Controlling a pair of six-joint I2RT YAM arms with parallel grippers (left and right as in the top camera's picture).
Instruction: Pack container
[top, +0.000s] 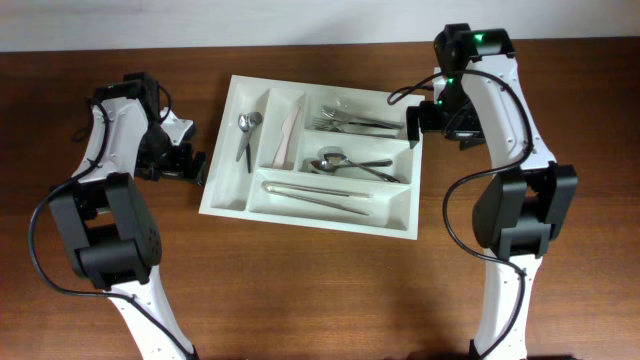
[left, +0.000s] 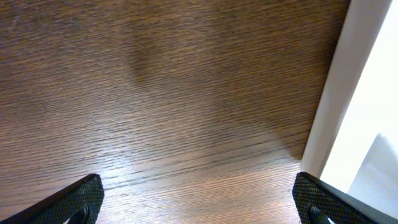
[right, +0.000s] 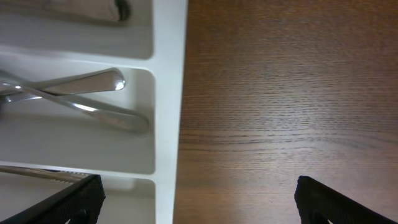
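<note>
The container (top: 330, 222) is a white cutlery tray in the middle of the wooden table. Its two narrow upright slots hold a spoon (top: 246, 135) and a pale utensil (top: 288, 135). The long slots hold forks (top: 355, 122), spoons (top: 350, 165) and slim metal pieces (top: 320, 192). My left gripper (top: 190, 162) hangs open just left of the tray, over bare wood (left: 199, 208), with the tray's rim (left: 339, 93) at its right. My right gripper (top: 425, 118) is open and straddles the tray's right wall (right: 168, 93), with spoon handles (right: 87, 84) beyond its left finger. Neither gripper holds anything.
Dark wooden table (top: 560, 300) all around the tray. Both arms' bases stand near the front edge, left (top: 110, 240) and right (top: 520, 215). A pale wall strip runs along the back (top: 300, 20).
</note>
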